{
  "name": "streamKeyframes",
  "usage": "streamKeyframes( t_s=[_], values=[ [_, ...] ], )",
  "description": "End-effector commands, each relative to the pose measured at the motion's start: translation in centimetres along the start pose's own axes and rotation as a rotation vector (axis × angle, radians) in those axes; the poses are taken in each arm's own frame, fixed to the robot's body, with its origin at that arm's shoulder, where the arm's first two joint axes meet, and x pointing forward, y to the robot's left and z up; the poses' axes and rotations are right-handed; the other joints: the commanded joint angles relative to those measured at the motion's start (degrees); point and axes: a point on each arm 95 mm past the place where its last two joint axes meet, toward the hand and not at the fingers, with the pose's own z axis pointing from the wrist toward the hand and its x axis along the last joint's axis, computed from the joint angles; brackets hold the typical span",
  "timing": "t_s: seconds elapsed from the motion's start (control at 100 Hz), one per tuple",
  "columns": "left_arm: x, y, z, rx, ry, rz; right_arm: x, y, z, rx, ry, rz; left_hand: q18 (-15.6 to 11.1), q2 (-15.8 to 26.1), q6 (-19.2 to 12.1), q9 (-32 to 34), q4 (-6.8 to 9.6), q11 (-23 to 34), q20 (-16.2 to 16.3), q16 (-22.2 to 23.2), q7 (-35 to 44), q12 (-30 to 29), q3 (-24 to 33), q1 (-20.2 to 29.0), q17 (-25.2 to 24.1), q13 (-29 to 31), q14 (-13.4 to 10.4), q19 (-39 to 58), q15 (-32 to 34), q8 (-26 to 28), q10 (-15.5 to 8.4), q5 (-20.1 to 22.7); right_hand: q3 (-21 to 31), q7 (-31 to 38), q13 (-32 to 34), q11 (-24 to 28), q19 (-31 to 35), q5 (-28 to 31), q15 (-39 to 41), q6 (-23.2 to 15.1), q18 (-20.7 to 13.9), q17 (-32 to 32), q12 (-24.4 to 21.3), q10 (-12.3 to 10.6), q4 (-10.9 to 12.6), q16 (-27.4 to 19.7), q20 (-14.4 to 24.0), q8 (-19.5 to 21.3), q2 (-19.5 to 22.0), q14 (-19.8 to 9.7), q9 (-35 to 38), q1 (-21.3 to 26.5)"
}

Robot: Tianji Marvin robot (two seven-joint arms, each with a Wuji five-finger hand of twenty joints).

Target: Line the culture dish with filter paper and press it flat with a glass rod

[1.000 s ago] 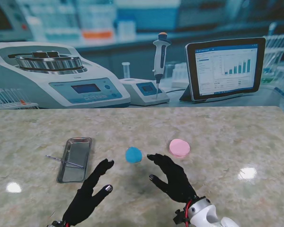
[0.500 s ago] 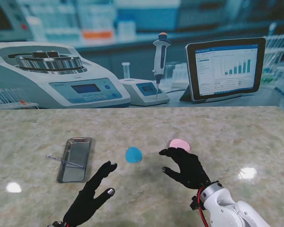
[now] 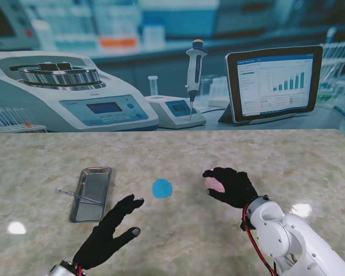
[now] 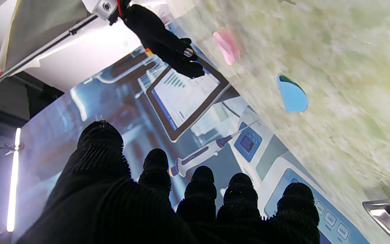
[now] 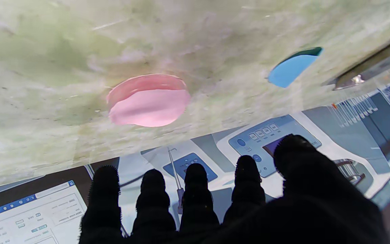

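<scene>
Marble table (image 3: 287,155) | 1 pink disc (image 3: 214,184) | 1 blue disc (image 3: 162,188) | 1 tray (image 3: 92,194) | both hands' fingers (image 3: 128,202) spread, empty

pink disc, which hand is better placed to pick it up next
Right. The right hand hovers directly over the pink disc, fingers apart and empty. The left hand is open nearer to me, beside the metal tray, with the blue disc between.

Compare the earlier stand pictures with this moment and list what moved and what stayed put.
The right hand swung rightward and farther from me, from beside the blue disc to over the pink disc, fingers apart, nothing gripped. The left hand, both discs, the metal tray and the glass rod kept their places.
</scene>
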Motion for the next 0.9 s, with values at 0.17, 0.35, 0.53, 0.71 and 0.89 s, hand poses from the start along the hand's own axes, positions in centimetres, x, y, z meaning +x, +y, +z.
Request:
streamKeyframes(
  t_s=[0.17, 0.35, 0.53, 0.71, 0.89],
  values=[
    [-0.2, -0.3, 0.1, -0.020, -0.005, 0.029, -0.9, 0.1, 1.9, 0.024, -0.033, -0.070, -0.2, 1.5, -0.6, -0.6, 0.53, 0.5, 0.7, 0.8, 0.7, 2.2, -1.1, 0.6, -0.4, -1.5, 0.0, -1.8, 0.5, 0.5, -1.1, 0.5, 1.7, 0.4, 0.0, -2.5, 2.6, -2.7, 1.3, -3.6, 2.9, 0.3, -0.3, -1.0, 1.1, 0.4, 0.2, -0.4, -3.3, 3.3, -0.2, -0.5],
    [-0.2, -0.4, 0.0, -0.021, -0.008, 0.039, -1.7, -0.3, 3.4, 0.019, -0.034, -0.136, -0.2, 1.4, -0.6, -0.6, 0.52, 0.6, 0.6, 0.9, 0.7, 2.2, -1.1, 0.6, -0.3, -1.5, 0.1, -1.9, 0.5, 0.5, -1.1, 0.6, 3.6, 1.4, 1.4, -0.7, 6.6, -2.7, 2.8, -5.7, 5.9, 2.6, 1.7, -1.0, 0.2, 1.0, 0.5, 1.0, -6.6, 6.8, 0.0, -2.3],
    [-0.3, -0.4, 0.0, -0.021, -0.010, 0.040, -2.0, -0.7, 4.4, 0.047, -0.030, -0.170, -0.2, 1.5, -0.6, -0.6, 0.52, 0.6, 0.6, 0.9, 0.7, 2.2, -1.1, 0.7, -0.3, -1.5, 0.1, -1.9, 0.5, 0.5, -1.1, 0.6, 5.7, -0.7, 1.1, -3.4, 7.5, -3.7, 2.6, -6.3, 8.4, 2.3, 1.4, -0.9, -2.3, 1.0, -0.5, 2.4, -9.0, 7.9, -0.4, -5.7],
    [-0.3, -0.5, 0.0, -0.018, -0.007, 0.039, -2.3, -0.8, 5.3, 0.077, -0.022, -0.218, -0.2, 1.5, -0.6, -0.6, 0.51, 0.6, 0.6, 0.9, 0.6, 2.2, -1.1, 0.6, -0.3, -1.5, 0.1, -1.9, 0.5, 0.5, -1.1, 0.5, 7.5, -6.9, -0.3, -9.4, 7.1, -3.5, 0.6, -6.3, 11.3, 2.7, 0.4, -0.6, -3.6, -0.5, -2.2, 3.7, -13.5, 10.2, -1.0, -9.0],
    [-0.3, -0.6, 0.0, -0.021, -0.008, 0.041, -2.8, -0.7, 6.2, 0.111, -0.015, -0.251, -0.2, 1.5, -0.6, -0.6, 0.51, 0.6, 0.5, 0.9, 0.6, 2.1, -1.1, 0.7, -0.3, -1.5, 0.1, -1.9, 0.5, 0.5, -1.1, 0.5, 9.0, -10.7, -1.1, -12.1, 6.1, -2.7, -0.2, -5.6, 12.3, 2.3, 0.6, -0.1, -4.4, -1.4, -3.9, 4.8, -17.1, 10.9, -1.7, -10.8]
  ],
)
